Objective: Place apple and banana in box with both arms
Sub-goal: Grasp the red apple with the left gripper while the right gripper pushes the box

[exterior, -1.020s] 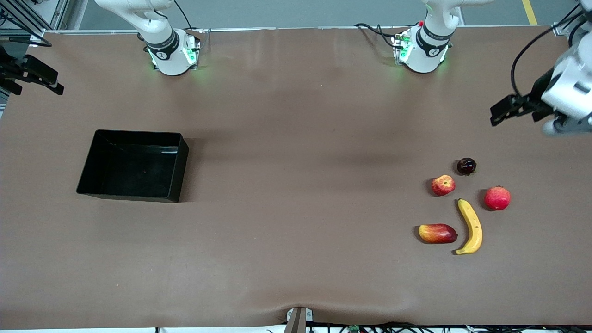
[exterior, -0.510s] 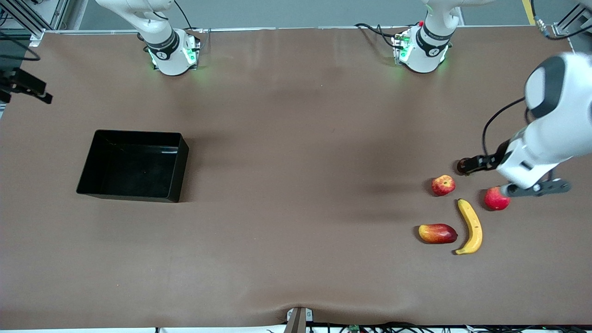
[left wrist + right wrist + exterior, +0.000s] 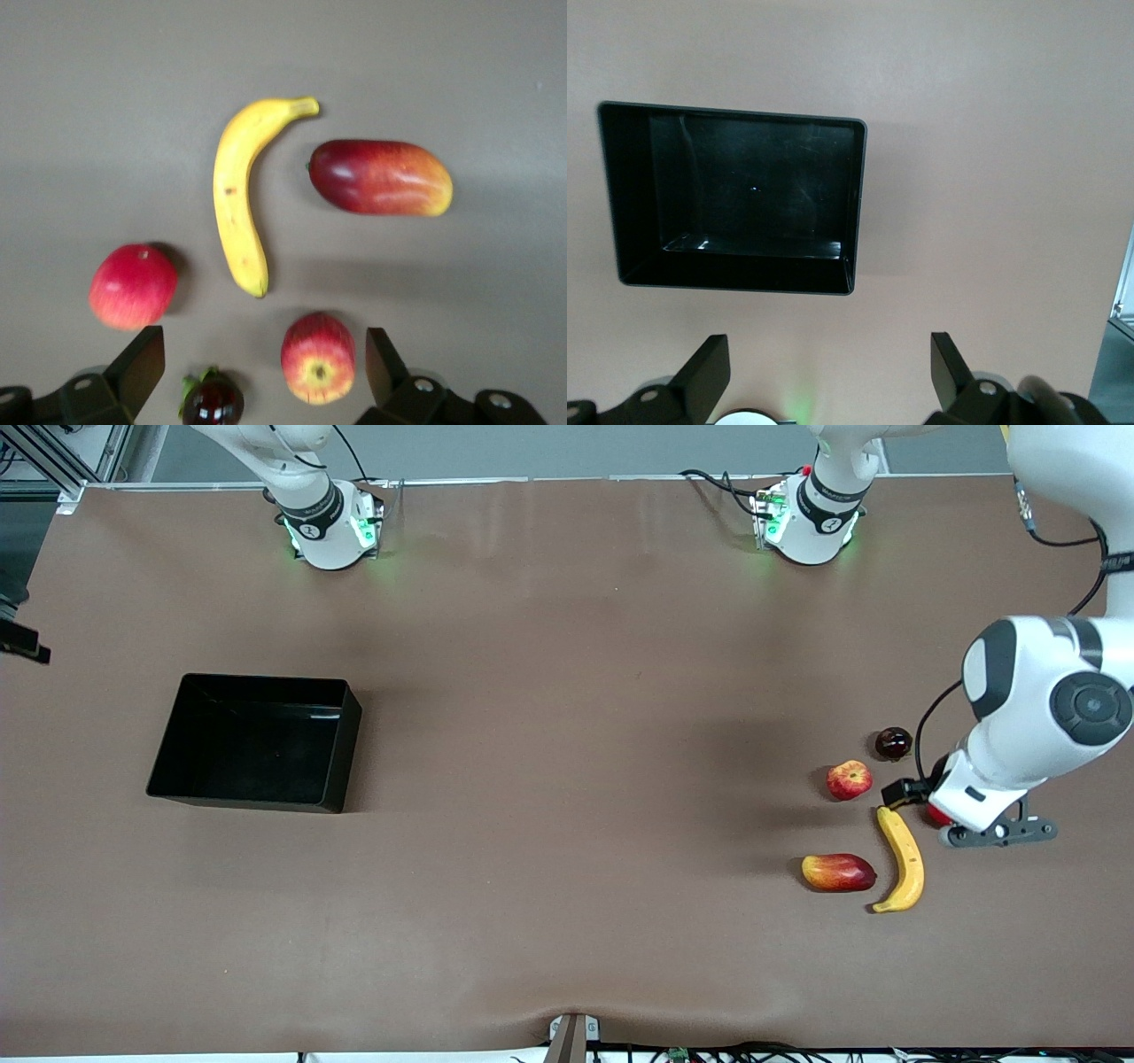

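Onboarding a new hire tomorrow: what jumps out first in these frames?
The fruit cluster at the left arm's end of the table: banana, apple, a mango-like fruit and a dark round fruit, with the left pincer open above them. Toward the right arm's end sits the empty black box, with the right pincer open up over that end.

My white left arm bent down over the worktop's left-arm end, its black left end effector (image 3: 261, 376) hanging with fingers (image 3: 142, 359) spread wide. My right end effector (image 3: 828, 376) hovered high, fingers (image 3: 709, 363) likewise parted.
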Robot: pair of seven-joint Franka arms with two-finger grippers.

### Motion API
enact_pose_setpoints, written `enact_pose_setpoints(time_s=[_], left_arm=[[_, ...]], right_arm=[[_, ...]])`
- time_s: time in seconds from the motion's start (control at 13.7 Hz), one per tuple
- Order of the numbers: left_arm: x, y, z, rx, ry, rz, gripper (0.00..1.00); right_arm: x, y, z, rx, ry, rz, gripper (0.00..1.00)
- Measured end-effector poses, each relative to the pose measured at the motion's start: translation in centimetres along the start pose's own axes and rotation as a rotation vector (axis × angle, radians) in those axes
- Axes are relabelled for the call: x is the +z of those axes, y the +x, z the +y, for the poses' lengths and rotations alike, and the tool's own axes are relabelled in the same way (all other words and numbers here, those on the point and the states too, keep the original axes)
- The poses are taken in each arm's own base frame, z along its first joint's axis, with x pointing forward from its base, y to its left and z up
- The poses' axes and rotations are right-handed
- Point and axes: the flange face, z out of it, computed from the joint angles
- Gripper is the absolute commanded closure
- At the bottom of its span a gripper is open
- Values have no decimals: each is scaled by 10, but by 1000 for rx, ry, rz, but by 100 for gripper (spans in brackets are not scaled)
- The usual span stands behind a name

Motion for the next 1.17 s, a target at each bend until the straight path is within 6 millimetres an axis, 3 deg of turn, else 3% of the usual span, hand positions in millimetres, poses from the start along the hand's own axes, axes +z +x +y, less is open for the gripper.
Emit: enact_pose_setpoints(time_s=[0.22, 0.36, 0.58, 0.73, 0.8, 1.17], left_arm=[[40, 5, -6, -11, -7, -36, 0], [62, -6, 2, 3, -9, -81, 0], [90, -29, 15, 28, -12, -151, 0], [106, -41, 18, 27, -20, -191, 0], [112, -45, 19, 26, -21, -204, 0], [144, -57, 24, -15, -71, -276, 0]], right_arm=[[70, 40, 5, -13, 11, -54, 0], [123, 55, 8, -18, 10, -47, 0], [197, 50, 7, -23, 16, -42, 0], [232, 40, 12, -36, 24, -44, 0], [246, 35, 17, -53, 28, -42, 5], [299, 22, 18, -76, 37, -38, 96]])
